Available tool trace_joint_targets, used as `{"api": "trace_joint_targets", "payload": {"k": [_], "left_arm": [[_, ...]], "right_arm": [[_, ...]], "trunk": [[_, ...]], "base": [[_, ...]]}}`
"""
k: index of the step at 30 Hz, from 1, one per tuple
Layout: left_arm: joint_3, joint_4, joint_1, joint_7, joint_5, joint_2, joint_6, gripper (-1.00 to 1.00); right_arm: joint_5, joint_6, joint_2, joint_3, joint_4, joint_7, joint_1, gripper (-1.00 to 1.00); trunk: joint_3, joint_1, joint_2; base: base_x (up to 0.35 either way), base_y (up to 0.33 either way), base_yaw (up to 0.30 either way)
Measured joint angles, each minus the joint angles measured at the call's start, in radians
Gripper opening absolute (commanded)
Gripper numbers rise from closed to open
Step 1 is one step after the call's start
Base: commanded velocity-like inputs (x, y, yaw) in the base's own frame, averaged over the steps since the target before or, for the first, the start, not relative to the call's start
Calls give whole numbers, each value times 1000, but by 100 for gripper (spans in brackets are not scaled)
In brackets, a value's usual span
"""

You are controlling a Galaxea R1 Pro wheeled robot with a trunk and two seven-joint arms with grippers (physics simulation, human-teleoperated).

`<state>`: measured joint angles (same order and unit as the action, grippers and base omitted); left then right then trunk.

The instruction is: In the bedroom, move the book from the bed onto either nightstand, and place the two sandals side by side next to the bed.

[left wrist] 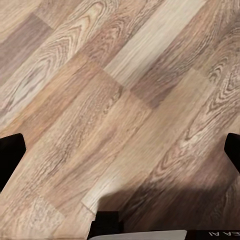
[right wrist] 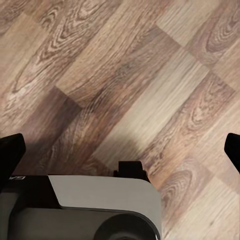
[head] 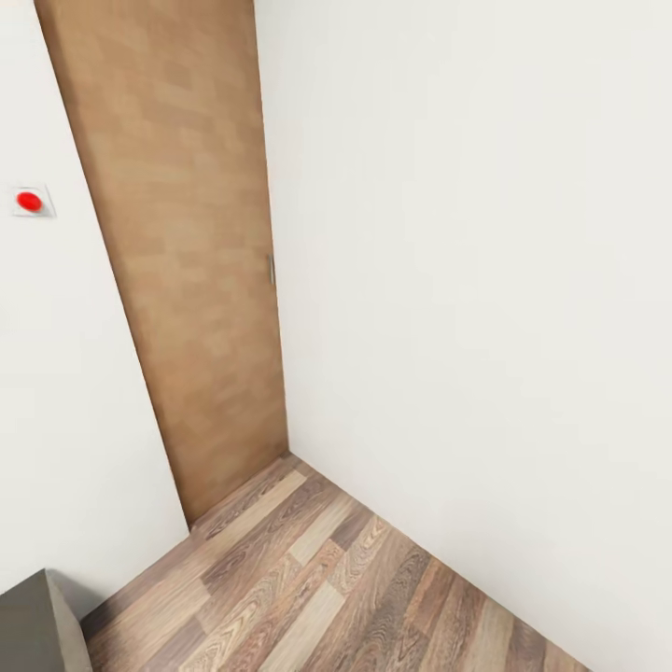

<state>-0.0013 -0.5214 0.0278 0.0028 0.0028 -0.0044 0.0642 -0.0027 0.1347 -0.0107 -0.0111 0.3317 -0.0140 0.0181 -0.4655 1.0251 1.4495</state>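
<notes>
Facing a corner of a white-walled room, with a tall light-brown wooden door [head: 177, 261] closing off the way ahead and a small metal handle [head: 272, 270] sitting at its edge by the right-hand wall [head: 485, 280]. Showing a red round button on a white plate [head: 31, 201] mounted on the left-hand wall, just beside the door. Catching a grey boxy corner [head: 37, 625] poking in at the lower left of the head view, unclear what it belongs to. Looking down over brown wood-plank floor [head: 327, 579], planks mixed pale and dark. Hanging over bare planks with the left gripper [left wrist: 120, 150], fingers [left wrist: 10, 155] spread wide, gripping nothing. Hanging likewise with the right gripper [right wrist: 120, 150], fingers [right wrist: 11, 150] wide apart, holding nothing, above grey and dark parts of the robot's body [right wrist: 85, 210].
</notes>
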Motion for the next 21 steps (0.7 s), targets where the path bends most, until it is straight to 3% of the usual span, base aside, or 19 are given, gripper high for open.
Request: {"api": "trace_joint_targets", "payload": {"k": [21], "left_arm": [[-2, 10, 0, -1, -2, -1, 3, 100]], "right_arm": [[0, 0, 1, 0, -2, 6, 0, 100]], "trunk": [[0, 0, 0]], "base": [[0, 0, 291]]}}
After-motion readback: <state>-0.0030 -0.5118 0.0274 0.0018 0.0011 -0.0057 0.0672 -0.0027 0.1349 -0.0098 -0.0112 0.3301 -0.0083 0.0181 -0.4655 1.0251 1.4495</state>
